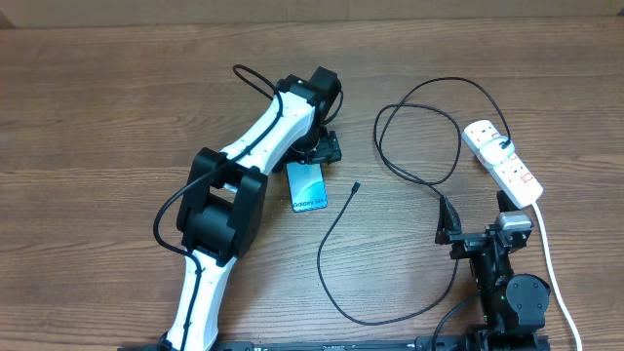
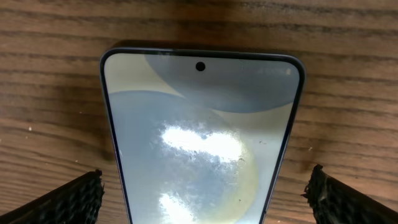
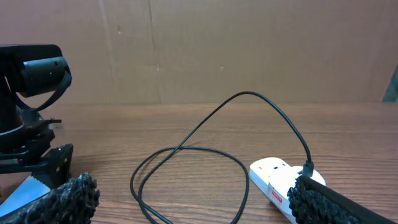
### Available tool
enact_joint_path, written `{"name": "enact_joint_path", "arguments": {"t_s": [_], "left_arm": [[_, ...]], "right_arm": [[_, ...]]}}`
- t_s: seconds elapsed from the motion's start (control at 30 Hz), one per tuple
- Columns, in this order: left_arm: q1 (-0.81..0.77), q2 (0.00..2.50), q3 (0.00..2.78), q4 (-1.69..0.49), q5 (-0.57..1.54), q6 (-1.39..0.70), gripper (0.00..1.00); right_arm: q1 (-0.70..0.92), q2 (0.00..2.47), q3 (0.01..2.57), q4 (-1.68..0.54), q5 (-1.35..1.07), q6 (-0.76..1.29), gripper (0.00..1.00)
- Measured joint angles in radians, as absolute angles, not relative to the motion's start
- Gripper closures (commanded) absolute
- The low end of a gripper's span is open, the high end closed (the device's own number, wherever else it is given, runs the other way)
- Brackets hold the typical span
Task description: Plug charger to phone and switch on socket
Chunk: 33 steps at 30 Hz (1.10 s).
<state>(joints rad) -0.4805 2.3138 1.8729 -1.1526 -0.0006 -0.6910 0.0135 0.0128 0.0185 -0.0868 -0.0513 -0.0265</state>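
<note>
The phone [image 1: 308, 185] lies flat on the wood table, screen up with "Galaxy" text. My left gripper [image 1: 317, 151] is open and hangs over its far end. In the left wrist view the phone [image 2: 199, 137] lies between the fingers of my left gripper [image 2: 205, 177], which stand apart from its edges. The black charger cable [image 1: 336, 216] loops across the table. Its connector tip [image 1: 355, 186] lies free just right of the phone, and its plug sits in the white socket strip [image 1: 502, 161]. My right gripper [image 1: 476, 216] is open and empty, near the strip [image 3: 273, 177] and the cable loop [image 3: 186, 152].
The strip's thick white cord [image 1: 551, 263] runs down the right side past my right arm base. In the right wrist view, a brown cardboard wall [image 3: 217, 50] stands behind the table and the left arm's wrist [image 3: 31, 124] shows at the left.
</note>
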Motion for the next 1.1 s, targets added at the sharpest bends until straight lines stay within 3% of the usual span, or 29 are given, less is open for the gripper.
{"name": "enact_joint_path", "arguments": {"t_s": [1.1], "left_arm": [[-0.469,2.301,1.797,-1.124,0.063,-0.655,0.03]], "right_arm": [[0.014,0.013,0.019,-0.086,-0.052,-0.027,0.0]]}}
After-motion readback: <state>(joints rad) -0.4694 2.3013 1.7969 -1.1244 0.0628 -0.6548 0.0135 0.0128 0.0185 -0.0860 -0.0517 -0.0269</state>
